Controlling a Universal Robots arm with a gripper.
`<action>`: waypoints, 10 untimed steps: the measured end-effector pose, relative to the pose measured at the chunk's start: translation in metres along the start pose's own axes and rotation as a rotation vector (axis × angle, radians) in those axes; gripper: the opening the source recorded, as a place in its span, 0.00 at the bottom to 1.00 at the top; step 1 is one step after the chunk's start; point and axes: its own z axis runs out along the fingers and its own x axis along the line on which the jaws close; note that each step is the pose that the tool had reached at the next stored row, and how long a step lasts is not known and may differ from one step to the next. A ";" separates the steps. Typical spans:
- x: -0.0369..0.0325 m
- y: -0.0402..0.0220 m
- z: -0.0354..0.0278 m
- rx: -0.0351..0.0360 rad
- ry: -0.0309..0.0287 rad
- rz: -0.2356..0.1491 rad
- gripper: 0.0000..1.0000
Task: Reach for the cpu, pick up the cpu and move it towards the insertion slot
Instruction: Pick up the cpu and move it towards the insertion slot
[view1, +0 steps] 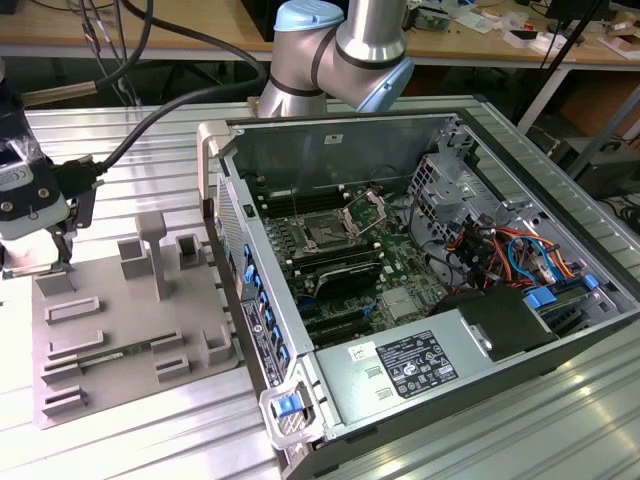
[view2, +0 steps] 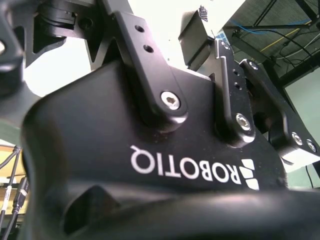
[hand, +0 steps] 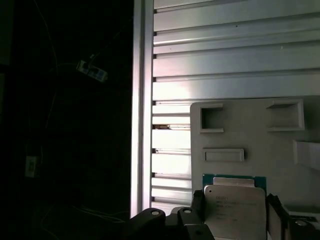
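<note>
The cpu (hand: 234, 216), a small square chip with a silvery top and a green rim, lies between my gripper's two dark fingers (hand: 198, 205) in the first wrist view. The fingers stand against its opposite edges, so my gripper (hand: 234, 207) is shut on the cpu well above the grey tray (hand: 250, 125). In the exterior view my gripper (view1: 48, 255) hangs well above the tray's far corner, at that view's left. The insertion slot (view1: 325, 233), a dark square socket with its metal bracket raised, sits on the green board inside the open computer case, well off toward that view's right.
The grey tray (view1: 130, 330) carries raised frames, a tall post and a memory stick. The open case's near wall (view1: 250, 300) stands between the tray and the board. Cables and a drive cage crowd the case's far side. The ribbed metal table (view1: 120, 150) lies around it.
</note>
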 end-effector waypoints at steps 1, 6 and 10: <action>0.0000 0.0000 -0.0003 0.0000 0.0000 0.000 0.55; 0.0000 0.0001 -0.0019 0.0000 0.0001 0.000 0.55; 0.0000 0.0001 -0.0032 0.0001 0.0001 0.000 0.55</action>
